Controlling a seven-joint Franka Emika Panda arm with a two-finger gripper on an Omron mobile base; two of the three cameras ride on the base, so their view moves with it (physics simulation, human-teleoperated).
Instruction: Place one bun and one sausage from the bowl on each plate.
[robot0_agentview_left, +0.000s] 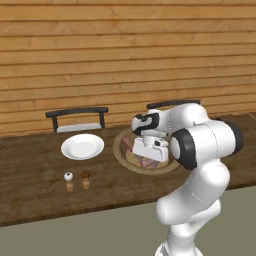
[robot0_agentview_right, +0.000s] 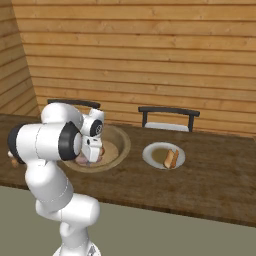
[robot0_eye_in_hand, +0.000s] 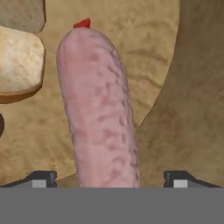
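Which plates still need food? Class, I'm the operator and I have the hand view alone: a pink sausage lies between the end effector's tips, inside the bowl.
Observer: The right base view shows one plate already carrying food, too small to sort.
Operator: And the other?
Observer: In the left base view the second plate lies bare, left of the bowl.
Operator: Anything near it?
Observer: Two small shakers stand in front of it.
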